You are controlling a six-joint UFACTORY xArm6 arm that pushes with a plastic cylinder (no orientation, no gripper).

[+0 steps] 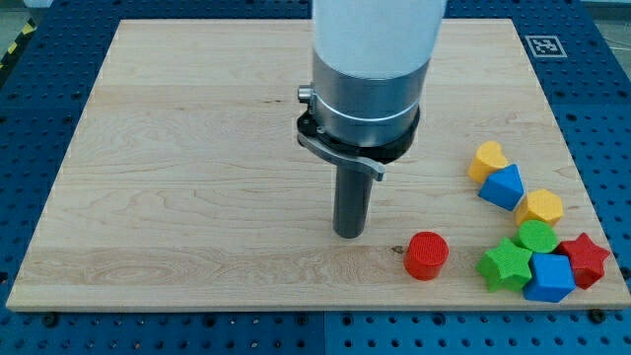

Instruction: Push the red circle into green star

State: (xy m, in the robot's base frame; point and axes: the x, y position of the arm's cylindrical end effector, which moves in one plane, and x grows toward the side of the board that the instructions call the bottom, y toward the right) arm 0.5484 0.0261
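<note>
The red circle lies near the board's bottom edge, right of centre. The green star lies to its right, a short gap apart, at the left of a cluster of blocks. My tip rests on the board to the left of the red circle and slightly above it in the view, apart from it by about a block's width. The rod hangs from a large white and grey arm body at the view's top centre.
The cluster at the view's lower right holds a green circle, a red star, a blue cube, a yellow hexagon, a blue block and a yellow block. The wooden board sits on a blue perforated table.
</note>
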